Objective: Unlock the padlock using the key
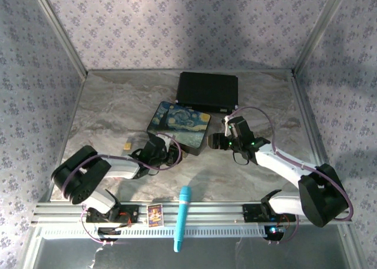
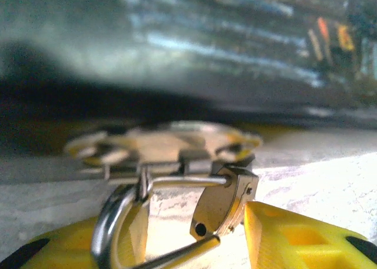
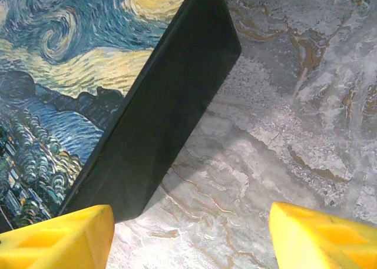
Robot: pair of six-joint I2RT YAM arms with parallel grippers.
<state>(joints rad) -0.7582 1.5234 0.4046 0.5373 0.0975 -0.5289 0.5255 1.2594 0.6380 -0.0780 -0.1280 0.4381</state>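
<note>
The brass padlock hangs by its shackle from the painted box's metal latch, between the yellow fingers of my left gripper. Its body rests against the right finger, and the silvery shackle bows across the left one. The shackle's free end sits outside its hole in the body. Blurred pale metal pieces just behind the padlock are the latch. In the top view the left gripper sits at the front edge of the painted box. My right gripper hovers open and empty near the box's corner.
A black case stands behind the painted box. A small yellow block lies at the left. A teal pen and a small card rest on the near rail. Bare marble lies to the right.
</note>
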